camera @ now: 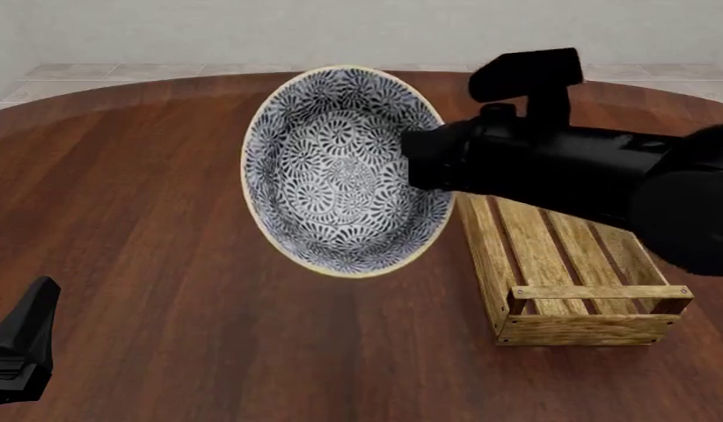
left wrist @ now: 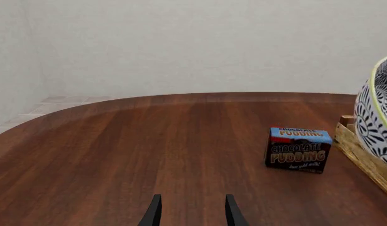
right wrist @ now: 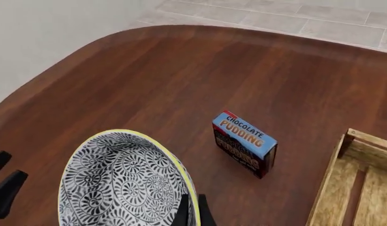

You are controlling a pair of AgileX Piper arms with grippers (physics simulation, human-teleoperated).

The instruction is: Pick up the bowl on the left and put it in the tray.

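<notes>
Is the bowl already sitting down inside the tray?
No: the front view shows the bowl tilted on edge in the right gripper, beside the tray, whose slatted floor lies bare.

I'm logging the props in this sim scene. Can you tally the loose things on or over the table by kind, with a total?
Bowl, blue-patterned, held up by the right gripper: 1
Chocolate pudding box: 1
Wooden tray: 1
Total: 3
</notes>
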